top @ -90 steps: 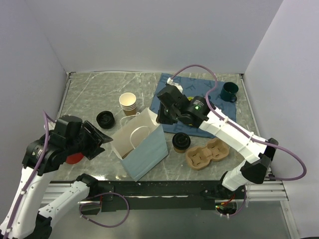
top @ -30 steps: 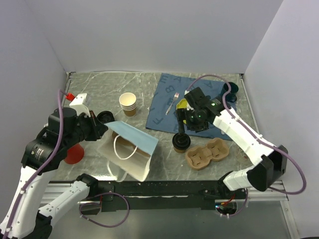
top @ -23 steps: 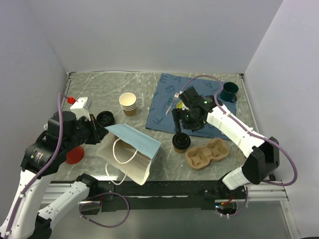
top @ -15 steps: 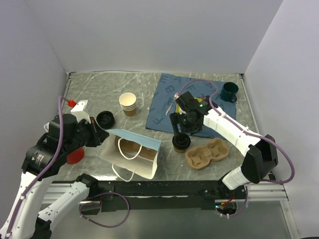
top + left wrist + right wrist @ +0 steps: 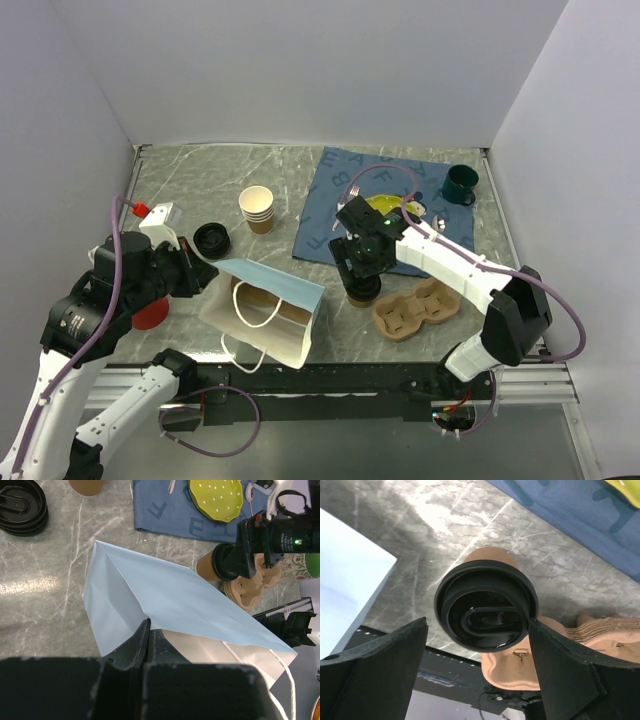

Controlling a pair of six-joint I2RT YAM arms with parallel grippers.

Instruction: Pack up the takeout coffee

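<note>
Looking from above: the takeout coffee (image 5: 362,290) stands upright on the surface (image 5: 180,190) with its black lid on. It is just beside the pulp cup carrier (image 5: 415,308) and apart from the paper bag (image 5: 265,305).
Top view, right arm: the right claw (image 5: 358,268) hangs directly over the cup, released, with nothing in it.
Top view, left arm: the left claw (image 5: 203,272) is clenched on the bag's rim at its left corner. It holds the bag tipped so that its mouth and string handle show.
Left wrist view, grip: the fingers are pinched shut on the bag's edge, and the blue panel spreads out ahead of them.
Left wrist view, cup: the coffee shows beyond the bag's far edge, under the other arm's black head and outside the bag.
Right wrist view, cup: the lid sits centred between the two spread fingers (image 5: 380,660), and neither appears to touch the cup. The carrier lies just to the right of the cup, and the bag's blue corner is at the left edge.
Done, as judged: the cup is lidded, the bag is held open, and the free claw is lined up on the cup.
Left, as judged: closing on the cup, lifting it, carrying it to the bag's mouth, lowering it in upright and letting go.
Progress: roughly the early middle, since nothing is packed yet.
</note>
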